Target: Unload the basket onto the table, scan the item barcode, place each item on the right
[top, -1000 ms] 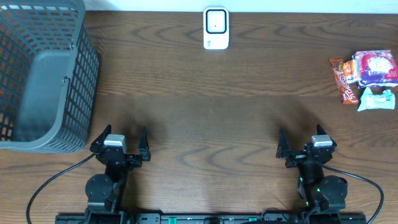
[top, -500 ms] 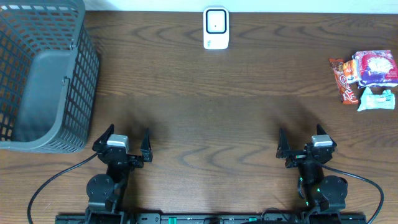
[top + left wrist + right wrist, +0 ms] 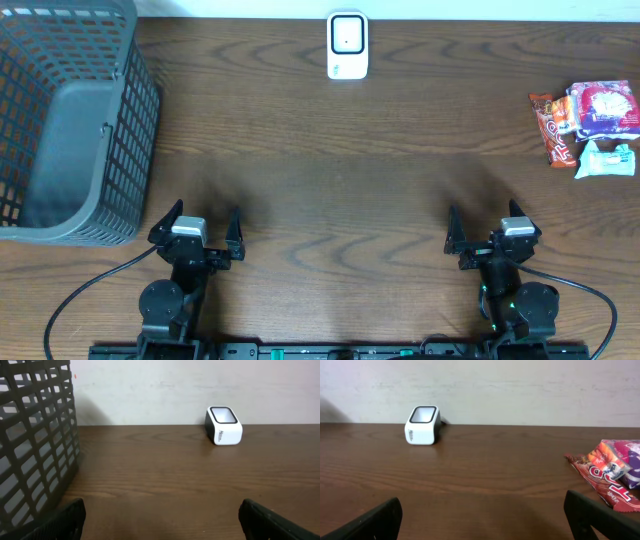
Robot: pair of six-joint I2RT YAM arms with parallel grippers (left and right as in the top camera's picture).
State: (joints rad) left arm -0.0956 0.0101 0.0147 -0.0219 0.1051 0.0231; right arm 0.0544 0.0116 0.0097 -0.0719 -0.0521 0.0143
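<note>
**A:** Start at the fingers. How do they stand?

**B:** The left fingers (image 3: 60,522) and the right fingers (image 3: 370,522) are both spread wide with nothing between them. Each wrist view cuts them off at its bottom corners, so only the dark tips show.

**A:** And the items?

**B:** They lie at 2 o'clock on the table (image 3: 330,180), well apart from both arms. There is a red-orange bar (image 3: 556,128), a small orange packet overlapping its upper end, a purple packet beyond that, and a pale green packet (image 3: 606,158) just beside them. The right wrist view crops the pile at its edge.

**A:** Which way does the bar lie?

**B:** Its long axis runs roughly 11 to 5. Whether a barcode faces up is too small to tell.

**A:** The scanner?

**B:** The white scanner (image 3: 347,45) sits at 12 o'clock with its long axis 12 to 6 and its dark-rimmed window on top. The grey basket (image 3: 130,120) at 9 o'clock is cropped by the frame.
</note>
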